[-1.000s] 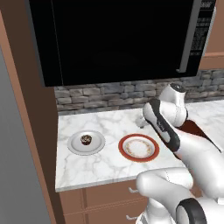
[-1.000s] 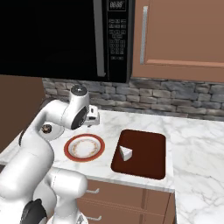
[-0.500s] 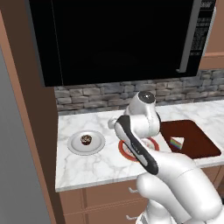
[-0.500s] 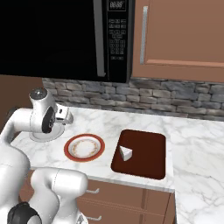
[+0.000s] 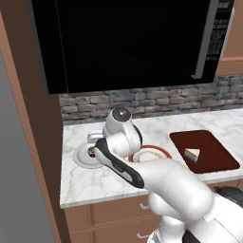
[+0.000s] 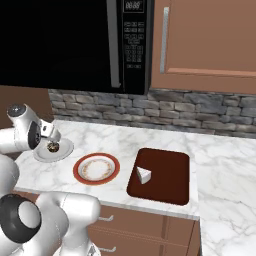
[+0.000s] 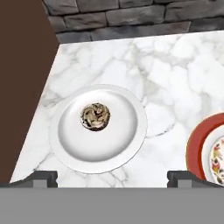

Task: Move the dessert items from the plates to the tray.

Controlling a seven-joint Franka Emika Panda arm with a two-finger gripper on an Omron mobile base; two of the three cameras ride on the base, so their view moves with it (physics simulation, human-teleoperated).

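Your arm has swung from the dark reddish-brown tray (image 5: 204,150) to above the chocolate cupcake (image 7: 95,117) on the silver-grey plate (image 7: 127,144); jaws apart, empty; rainbow slice (image 5: 191,155) delivered.

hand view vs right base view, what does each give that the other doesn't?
Hand view alone: the swirl on top of the cupcake, seen from above, with both open fingers at the lower edge. Right base view alone: the tray holding the cake slice, the microwave and the upper cabinet. Both: cupcake on the silver-grey plate, the red-rimmed plate beside it, the marble counter and the stone backsplash.
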